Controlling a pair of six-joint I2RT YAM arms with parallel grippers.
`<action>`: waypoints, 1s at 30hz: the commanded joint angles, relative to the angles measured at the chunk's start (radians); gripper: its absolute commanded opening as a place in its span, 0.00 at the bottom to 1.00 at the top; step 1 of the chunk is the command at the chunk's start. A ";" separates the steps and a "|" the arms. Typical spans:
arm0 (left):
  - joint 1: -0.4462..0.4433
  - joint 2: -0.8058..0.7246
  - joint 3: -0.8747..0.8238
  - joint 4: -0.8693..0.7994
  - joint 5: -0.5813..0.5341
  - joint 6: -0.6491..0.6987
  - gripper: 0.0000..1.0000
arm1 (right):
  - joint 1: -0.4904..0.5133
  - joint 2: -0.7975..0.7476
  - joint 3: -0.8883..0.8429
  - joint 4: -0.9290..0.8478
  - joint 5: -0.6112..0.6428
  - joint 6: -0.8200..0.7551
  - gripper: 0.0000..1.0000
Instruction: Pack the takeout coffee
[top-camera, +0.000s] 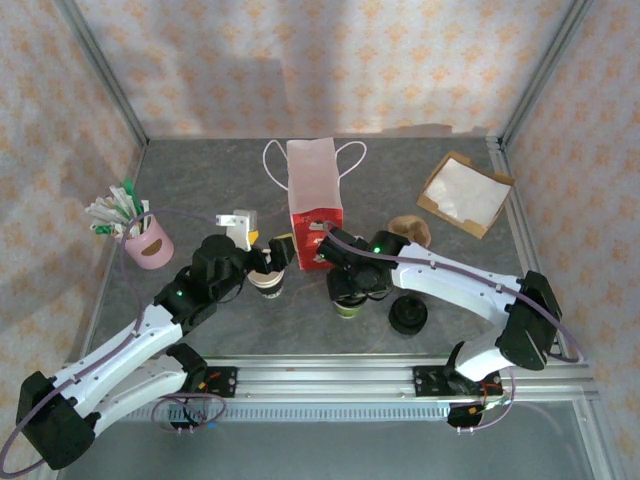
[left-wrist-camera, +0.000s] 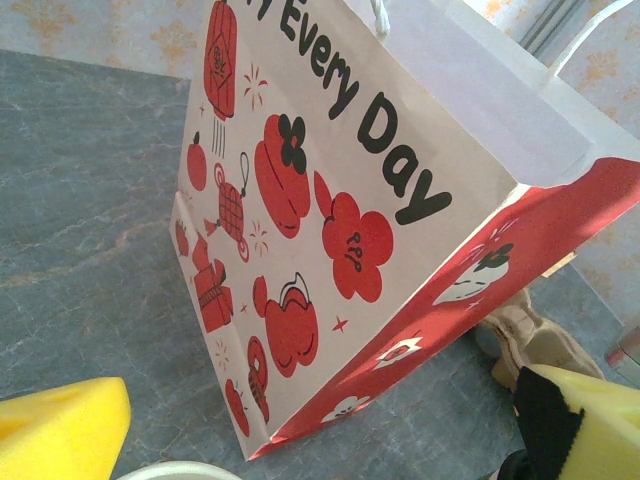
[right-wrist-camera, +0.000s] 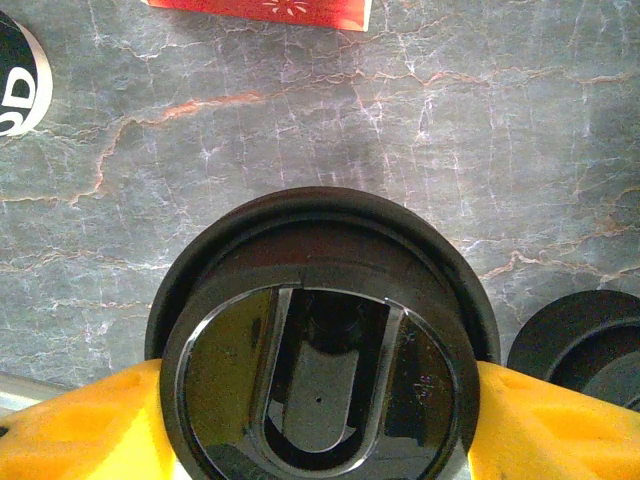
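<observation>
While the right gripper (right-wrist-camera: 320, 430) is closed on the takeout coffee (right-wrist-camera: 320, 350), yellow pads (right-wrist-camera: 80, 430) pressed to both sides of the black lid, the cup sits just in front of the red-and-white paper bag (top-camera: 314, 195), by its right near corner. Can't tell if the cup base touches the desk (top-camera: 200, 190). Stack of black lids (top-camera: 408, 316) is just right of the coffee, not touching. Left gripper (top-camera: 262, 258) is spread wide, holding nothing, and hovers at the lidless cup (top-camera: 268, 282). That cup's rim shows between the fingers (left-wrist-camera: 60, 425) in the left wrist view. Pink cup (top-camera: 150, 247) of sachets is far left. Cardboard tray (top-camera: 465, 190) is back right.
</observation>
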 joint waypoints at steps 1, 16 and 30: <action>0.005 0.005 -0.014 0.027 0.011 0.001 1.00 | 0.005 0.020 0.019 -0.017 0.004 -0.014 0.66; 0.005 0.015 -0.015 0.032 0.015 0.001 1.00 | 0.007 -0.043 0.030 -0.030 0.026 -0.006 0.66; 0.005 0.016 -0.015 0.033 0.016 0.002 1.00 | 0.007 -0.005 0.011 -0.006 -0.012 -0.009 0.66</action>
